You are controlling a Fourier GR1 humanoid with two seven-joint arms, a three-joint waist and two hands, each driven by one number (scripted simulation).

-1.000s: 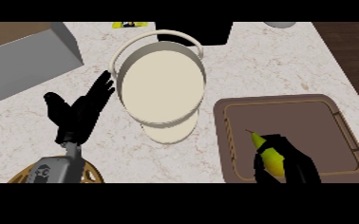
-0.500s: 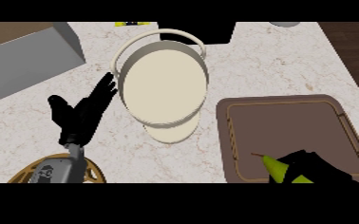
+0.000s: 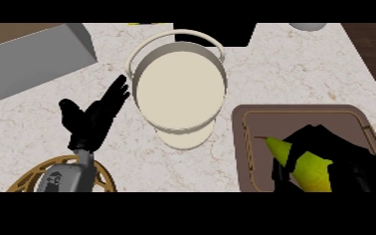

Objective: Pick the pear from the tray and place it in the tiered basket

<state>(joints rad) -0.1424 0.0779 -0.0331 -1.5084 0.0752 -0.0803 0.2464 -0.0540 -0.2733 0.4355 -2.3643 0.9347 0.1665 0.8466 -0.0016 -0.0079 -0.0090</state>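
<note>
From my seat, the left hand (image 3: 92, 117) shows just left of the tiered basket (image 3: 178, 87), fingers straight and spread, pointing up toward the basket's rim and holding nothing. Below it I see its grey forearm (image 3: 64, 175) over a round gold wire stand (image 3: 29, 176) at the lower edge. A grey box (image 3: 40, 57) lies up and left of the basket. The basket itself is cream-coloured, its tiers stacked under a looping handle (a smaller tier peeks out beneath the large one). Down and right of the basket sits the brown tray (image 3: 246, 144). Over the tray's lower part, the right hand (image 3: 330, 149) has its black fingers curled round the pear (image 3: 305, 167), which is yellow-green, stem end pointing up-left toward the basket.
</note>
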